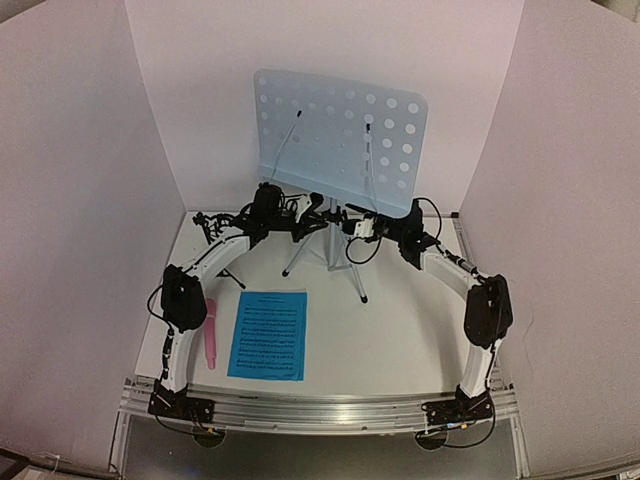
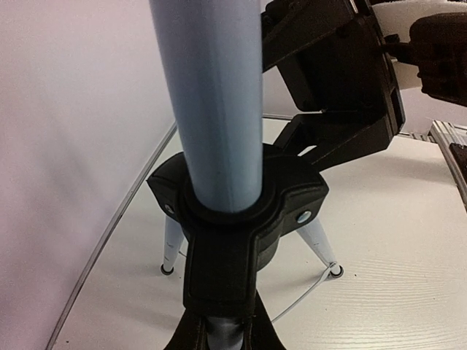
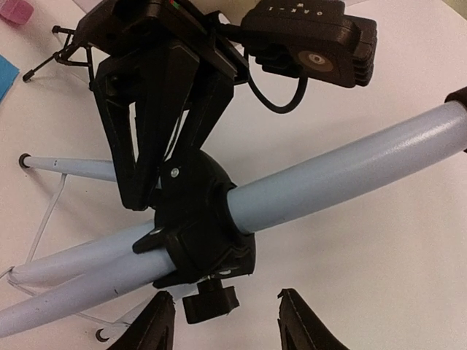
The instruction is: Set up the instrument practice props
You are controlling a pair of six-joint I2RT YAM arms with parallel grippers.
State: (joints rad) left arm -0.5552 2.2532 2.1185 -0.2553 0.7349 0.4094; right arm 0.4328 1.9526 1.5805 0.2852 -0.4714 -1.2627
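Note:
The pale-blue perforated music stand point(image 1: 340, 135) stands upright at the back middle on its slim tripod point(image 1: 330, 255). My left gripper point(image 1: 303, 226) is shut on one of the stand's legs point(image 2: 211, 102), just under the black leg collar point(image 2: 241, 211). From the other side, my right gripper point(image 3: 226, 324) is open, and the collar's small black knob point(image 3: 210, 302) sits between its fingertips point(image 3: 157, 324), closer to the left one. The bright-blue sheet music point(image 1: 268, 335) lies flat at the front left, with the pink microphone point(image 1: 211, 333) beside it. The small black tripod point(image 1: 207, 224) is partly hidden behind my left arm.
White walls close in the table on the left, back and right. An aluminium rail point(image 1: 330, 410) runs along the near edge between the arm bases. The stand's legs point(image 2: 321, 244) and thin wire braces spread over the table under both grippers.

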